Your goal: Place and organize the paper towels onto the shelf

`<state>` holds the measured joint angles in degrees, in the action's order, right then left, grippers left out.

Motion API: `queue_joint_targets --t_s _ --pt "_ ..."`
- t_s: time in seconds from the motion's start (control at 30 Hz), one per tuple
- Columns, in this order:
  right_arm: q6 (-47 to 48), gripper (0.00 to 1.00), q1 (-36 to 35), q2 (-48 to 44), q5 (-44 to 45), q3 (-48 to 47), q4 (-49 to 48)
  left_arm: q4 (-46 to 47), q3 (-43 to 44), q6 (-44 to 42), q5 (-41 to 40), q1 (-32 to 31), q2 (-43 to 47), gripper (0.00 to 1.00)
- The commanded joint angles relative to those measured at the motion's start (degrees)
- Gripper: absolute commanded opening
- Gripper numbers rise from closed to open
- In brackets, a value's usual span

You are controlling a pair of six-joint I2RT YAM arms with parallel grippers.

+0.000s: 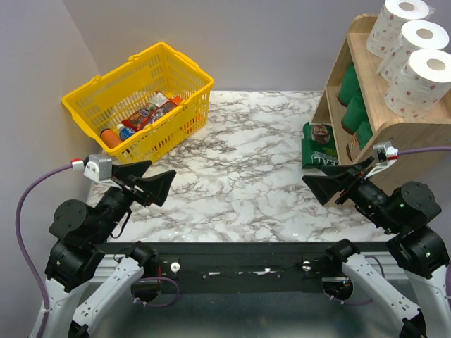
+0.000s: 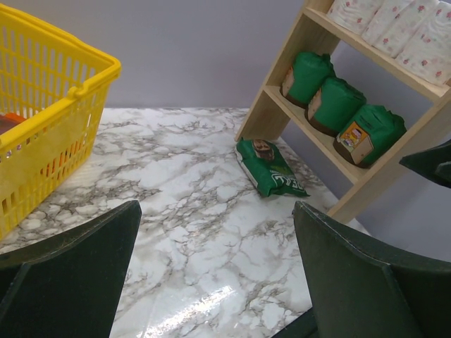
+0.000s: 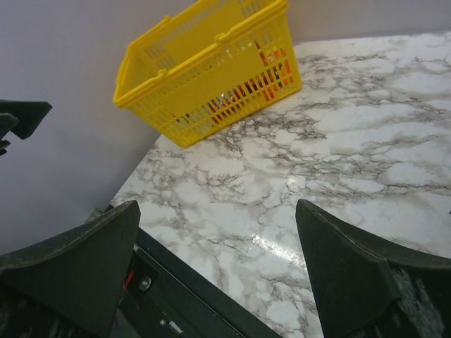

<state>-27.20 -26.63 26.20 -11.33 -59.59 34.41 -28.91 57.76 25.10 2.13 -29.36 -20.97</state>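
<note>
Three white paper towel rolls [image 1: 415, 44] with small red dots stand upright in a row on the top tier of the light wooden shelf [image 1: 394, 134] at the far right; they also show in the left wrist view [image 2: 394, 32]. Three green rolls [image 2: 332, 105] with brown ends sit on the lower tier. My left gripper [image 1: 153, 180] is open and empty near the table's front left. My right gripper [image 1: 337, 179] is open and empty at the front right, just before the shelf's foot.
A green packet [image 1: 318, 148] lies on the marble table [image 1: 239, 176] against the shelf's left foot. A yellow plastic basket [image 1: 141, 98] with several grocery items stands at the back left. A black mounting bar [image 1: 239, 264] runs along the near edge.
</note>
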Motion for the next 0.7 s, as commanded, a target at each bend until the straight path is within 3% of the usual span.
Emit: queue_joint_targets --t_s 0.0,0.67 --pt "-0.7 1.0 -0.1 -0.6 0.2 -0.7 1.0 -0.3 -0.5 0.3 1.1 -0.1 1.2 0.99" --pt "-0.7 1.0 -0.1 0.5 1.0 -1.0 1.2 0.0 -0.6 0.6 1.3 -0.1 1.9 0.99"
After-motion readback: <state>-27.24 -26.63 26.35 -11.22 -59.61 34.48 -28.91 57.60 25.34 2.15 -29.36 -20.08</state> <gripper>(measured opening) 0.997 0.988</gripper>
